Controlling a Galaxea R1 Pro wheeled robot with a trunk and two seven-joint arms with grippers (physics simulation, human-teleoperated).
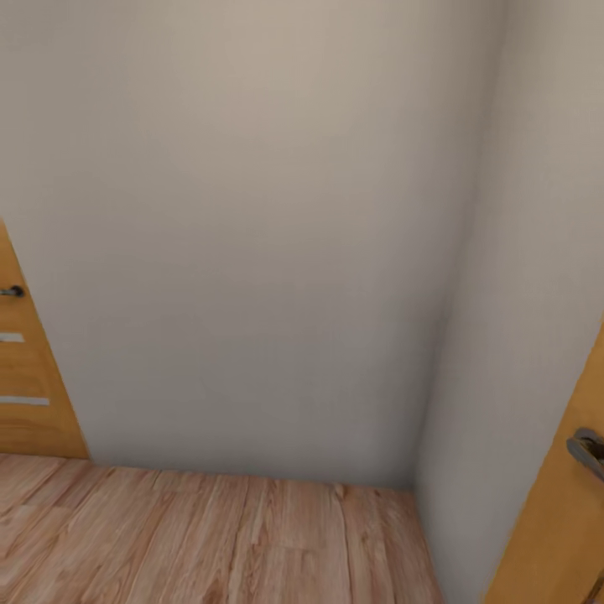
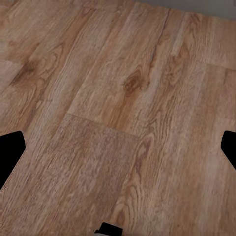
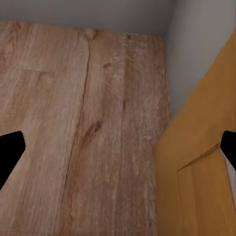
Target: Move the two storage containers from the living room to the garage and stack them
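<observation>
- Head view: the robot faces a corner of plain pale wall (image 1: 252, 210) over a light wood-plank floor (image 1: 210, 537). An orange-brown door (image 1: 25, 377) with a dark handle stands at the left edge; a second door (image 1: 562, 520) with a grey lever handle (image 1: 587, 449) stands at the right edge.
- Left gripper (image 2: 118, 147): the black fingertips sit at the far sides of its wrist view, wide apart, nothing between them. Released. Only bare planks (image 2: 113, 98) lie ahead of the jaws.
- Right gripper (image 3: 118, 147): same spread, tips at the frame edges, nothing held. Released. Ahead of the jaws is plank flooring (image 3: 73, 123); just off the right-hand tip is the face of an orange door panel (image 3: 196, 172), close to that finger.
- Storage containers: not to be seen here. The wood floor suggests the robot is not in the garage.
- Judged step: travel through a hallway, hands empty, likely on the way to fetch a container.
- To do it well: turn the base away from the dead-end corner before driving on, and keep the right arm tucked, since the door panel beside its jaws is the nearest thing to clip.
- Keep the head camera on the floor path so the bins are picked up early.
</observation>
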